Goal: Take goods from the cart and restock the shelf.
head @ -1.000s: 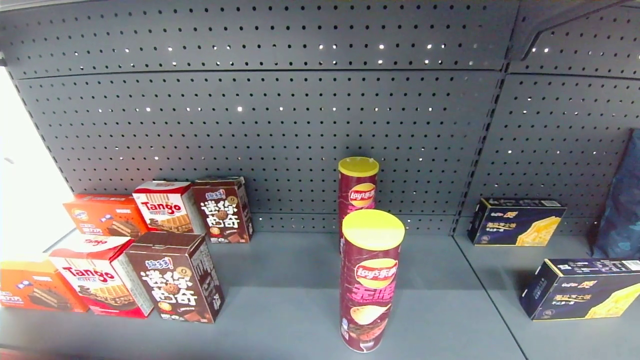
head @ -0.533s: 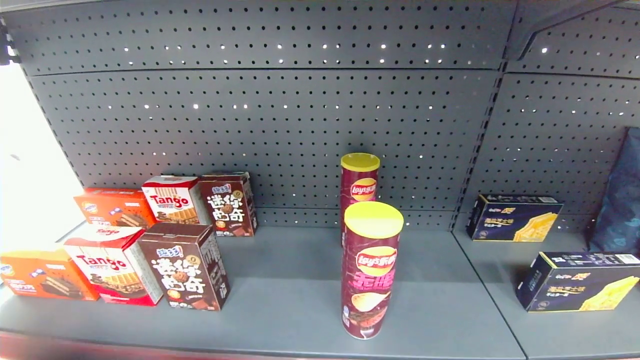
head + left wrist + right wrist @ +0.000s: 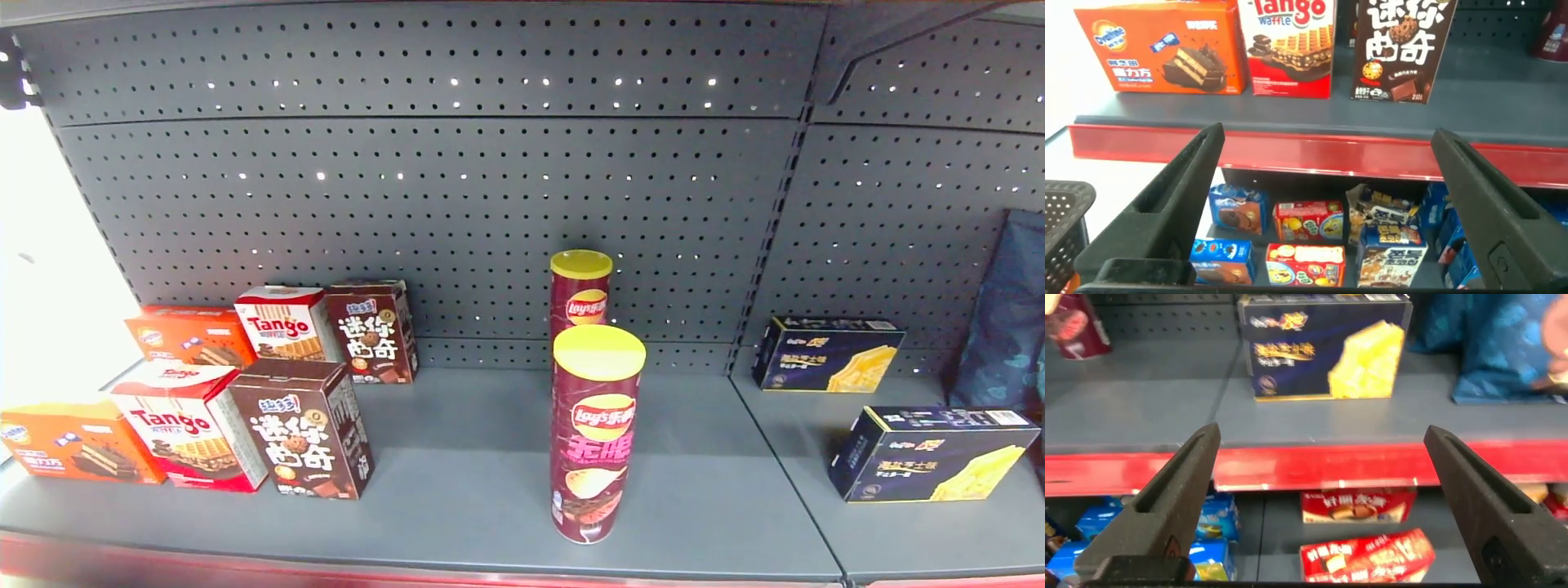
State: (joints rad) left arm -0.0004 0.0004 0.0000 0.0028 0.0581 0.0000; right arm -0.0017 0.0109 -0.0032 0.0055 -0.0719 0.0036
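The grey shelf (image 3: 457, 490) stands partly stocked against its perforated back panel (image 3: 449, 204). Near the middle, two maroon chip cans with yellow lids stand upright one behind the other: the front can (image 3: 594, 441) is out toward the shelf's edge and the rear can (image 3: 580, 298) is close to the back panel. On the robot's left sit two rows of boxes. In the front row are an orange cake box (image 3: 77, 441), a red-and-white wafer box (image 3: 188, 437) and a brown cookie box (image 3: 304, 429), side by side. Behind them stand a second orange box (image 3: 188, 335), a second wafer box (image 3: 286, 322) and a second brown box (image 3: 371, 331). On the next bay to the right, two dark blue boxes with yellow pictures lie apart, the nearer one (image 3: 931, 453) by the edge and the farther one (image 3: 826, 354) at the back, with a blue bag (image 3: 1000, 318) beyond them. The left gripper (image 3: 1327, 212) hangs in front of the red shelf lip (image 3: 1315, 151), fingers spread wide and holding nothing. The right gripper (image 3: 1323, 506) is likewise spread and empty, facing the nearer blue box. Small snack packets (image 3: 1306, 245) fill the level beneath.
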